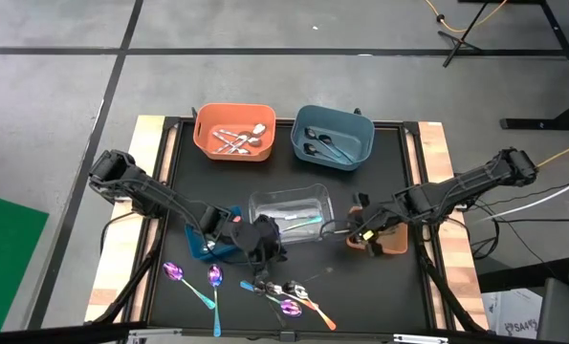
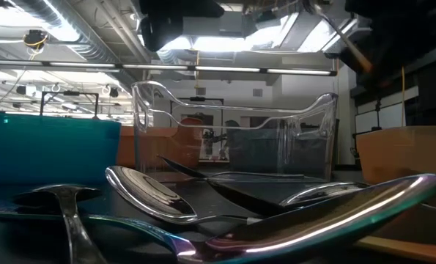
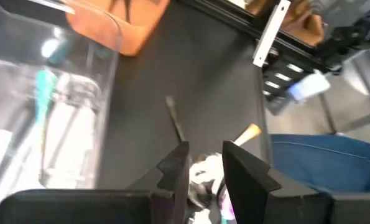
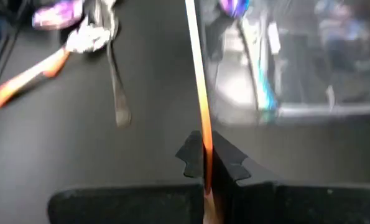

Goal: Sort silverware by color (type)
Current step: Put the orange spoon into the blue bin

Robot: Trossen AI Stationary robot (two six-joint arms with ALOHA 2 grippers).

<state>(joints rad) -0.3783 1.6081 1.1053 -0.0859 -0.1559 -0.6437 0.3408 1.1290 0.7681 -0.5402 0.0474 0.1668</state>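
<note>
- Our left gripper (image 3: 203, 165) hangs with jaws apart over the silverware pile (image 1: 284, 291).
- Our right gripper (image 4: 204, 158) pinches what looks like an orange-handled utensil (image 4: 197, 81) beside the clear bin (image 1: 289, 215).

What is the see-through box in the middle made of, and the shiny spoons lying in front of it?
The see-through box looks like clear hard plastic: you can see the room through its walls, and its rim catches light. The spoons look like polished metal, since their bowls mirror the ceiling lights. One long handle has a purple-teal sheen, probably a coloured coating.
</note>
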